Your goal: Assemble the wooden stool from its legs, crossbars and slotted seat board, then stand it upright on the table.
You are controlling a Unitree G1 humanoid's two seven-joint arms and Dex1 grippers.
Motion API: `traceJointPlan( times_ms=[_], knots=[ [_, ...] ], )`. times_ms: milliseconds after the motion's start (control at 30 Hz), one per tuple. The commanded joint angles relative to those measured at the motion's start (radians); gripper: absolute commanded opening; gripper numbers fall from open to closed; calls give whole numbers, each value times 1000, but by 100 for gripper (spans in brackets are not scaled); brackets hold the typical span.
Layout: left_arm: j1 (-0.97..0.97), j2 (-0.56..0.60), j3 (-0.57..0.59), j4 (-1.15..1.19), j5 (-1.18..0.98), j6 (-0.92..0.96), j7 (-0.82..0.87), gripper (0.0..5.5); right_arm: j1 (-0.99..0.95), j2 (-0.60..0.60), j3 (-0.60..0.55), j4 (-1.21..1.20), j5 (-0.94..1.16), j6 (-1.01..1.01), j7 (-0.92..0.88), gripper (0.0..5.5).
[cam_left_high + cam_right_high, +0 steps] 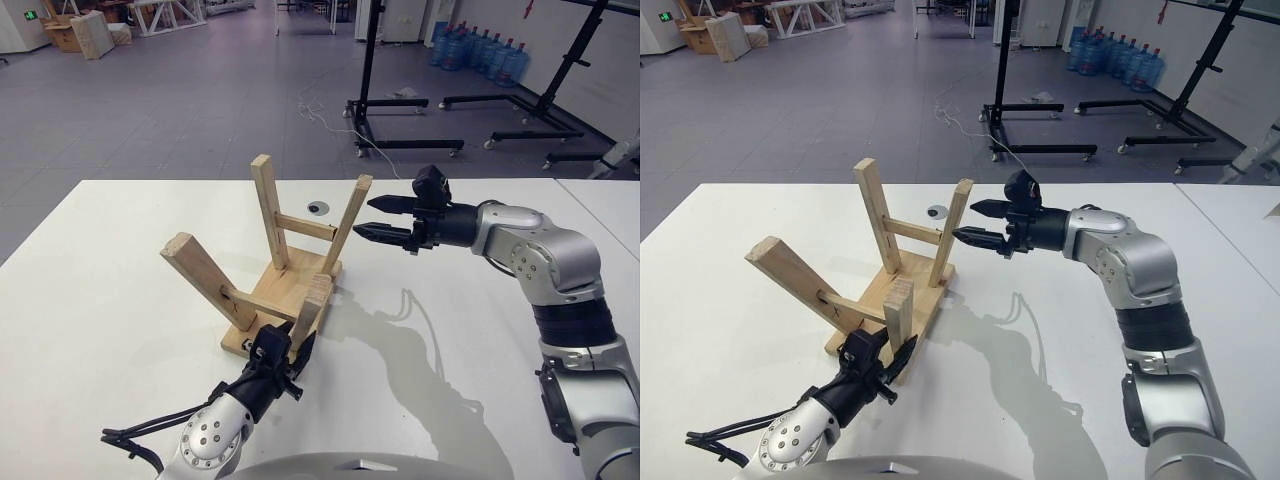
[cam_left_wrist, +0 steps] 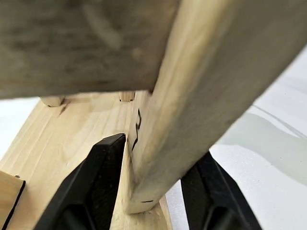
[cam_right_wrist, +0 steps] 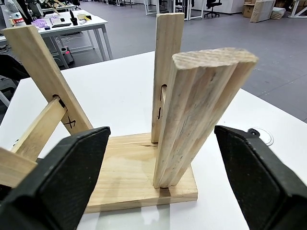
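1. On white tabletop, approx. at centre: stool is upside down, seat board flat on tabletop, 4 legs pointing up.
2. Left tool is low at near edge of seat board, at foot of near leg. Its fingers sit on both sides of this leg and are closing on it.
3. Right tool hangs at far right side of stool, level w/ upper half of far leg. It is wide open and holds nothing; fingertips just beside leg, not touching.
4. Crossbar joins far leg w/ second far leg.
5. Left leg leans outward, away from both tools.
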Motion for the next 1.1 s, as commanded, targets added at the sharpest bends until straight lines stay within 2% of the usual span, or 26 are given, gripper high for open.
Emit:
traceJointPlan(
  times_ms=[33,133,233,367,600,767,867,1000,1100],
  knots=[
    [4,22,33,33,0,-55,-21,138,-4,8,-1,-18,-12,-5,-14,402],
    [17,45,48,55,-10,-104,-54,110,2,13,-8,-18,-12,-15,-22,402],
    [32,85,77,67,-28,-145,-105,108,14,18,-12,-27,-10,-19,-35,402],
    [18,218,135,60,-111,-185,-287,106,43,4,-29,-1,2,-35,-3,402],
    [-120,379,299,173,-280,-179,-539,104,124,-159,-86,188,78,-114,421,402],
    [-159,402,342,257,-323,-178,-621,102,146,-179,-130,227,118,-92,490,402],
    [-157,404,357,293,-337,-186,-652,102,177,-147,-84,246,46,-181,491,402],
    [-189,410,356,321,-352,-189,-705,102,202,-36,45,304,-90,-359,479,402],
    [-230,419,351,359,-367,-184,-751,102,187,65,90,383,-147,-465,455,402]
  ],
)
